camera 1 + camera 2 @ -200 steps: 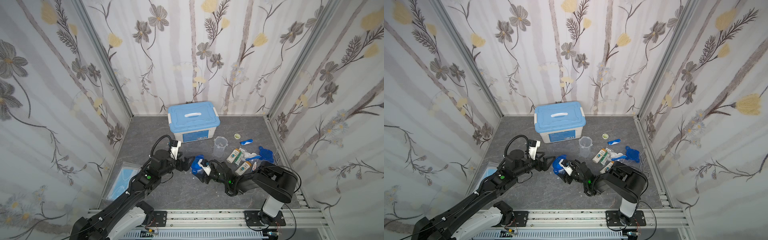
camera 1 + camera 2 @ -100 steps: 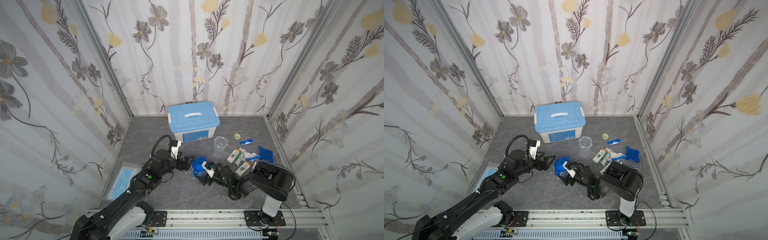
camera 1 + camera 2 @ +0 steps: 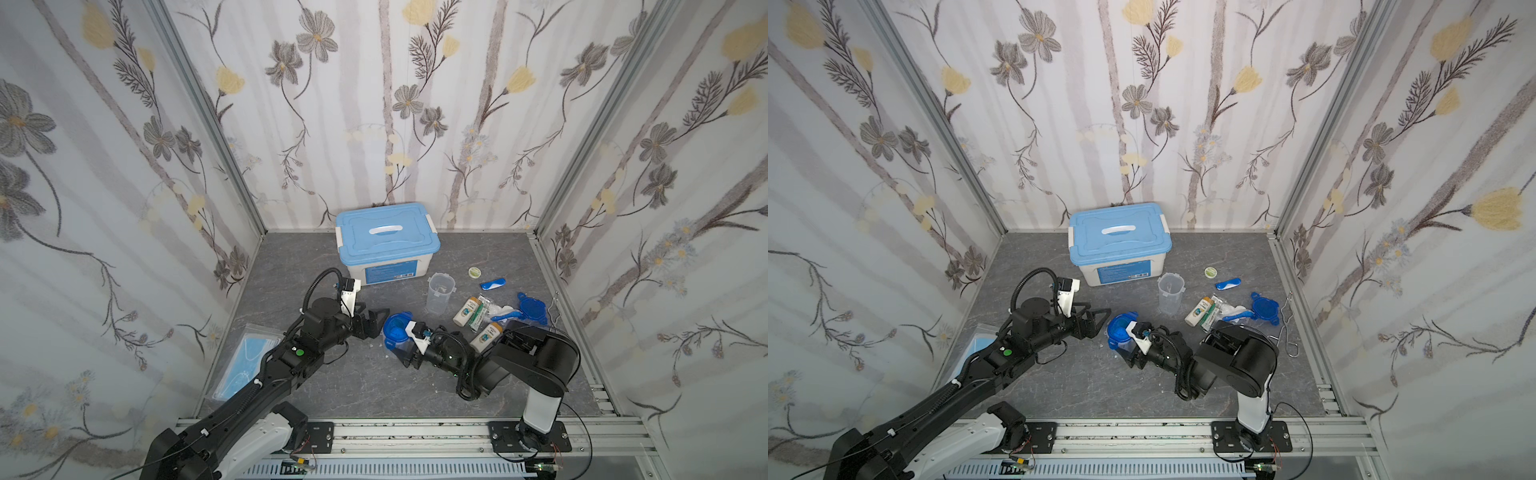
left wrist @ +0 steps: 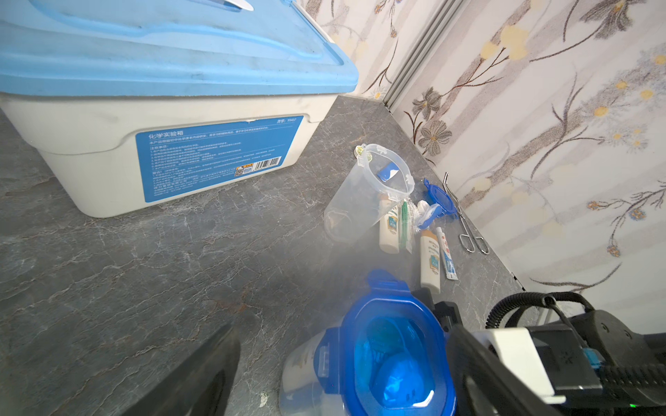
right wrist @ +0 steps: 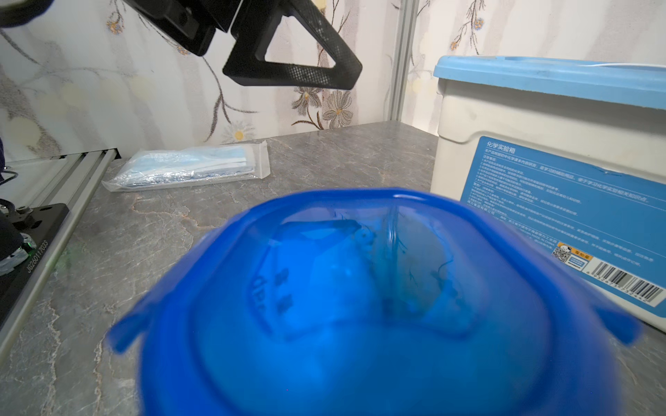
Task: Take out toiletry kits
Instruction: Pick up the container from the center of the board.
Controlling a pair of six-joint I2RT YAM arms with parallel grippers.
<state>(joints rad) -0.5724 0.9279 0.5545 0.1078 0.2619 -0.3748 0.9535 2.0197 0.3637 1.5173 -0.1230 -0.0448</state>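
Note:
A translucent cup with a blue tabbed lid [image 3: 395, 332] [image 3: 1120, 330] [image 4: 393, 360] stands on the grey floor, with toiletries showing through the lid [image 5: 360, 299]. My right gripper [image 3: 405, 353] is right against the cup from the right. The lid fills the right wrist view and hides the jaws. My left gripper [image 3: 375, 321] [image 4: 342, 333] is open just left of the cup, which sits ahead of its spread fingers [image 4: 201, 371]. An empty, lidless cup [image 3: 440, 293] stands further back. Cream bottles [image 3: 465, 311], a toothpaste tube [image 4: 447, 255], a blue toothbrush [image 3: 492, 284] and a loose blue lid [image 3: 532, 309] lie to the right.
A white box with a light-blue lid [image 3: 386, 245] stands shut at the back centre. A clear bag of blue masks [image 3: 245, 361] lies by the left wall. Metal forceps [image 3: 552, 307] lie along the right wall, and a small round green item [image 3: 474, 272] sits near the toothbrush.
The right arm has risen slightly and turned a little, staying at the lidded cup. The cup and the left gripper have hardly moved.

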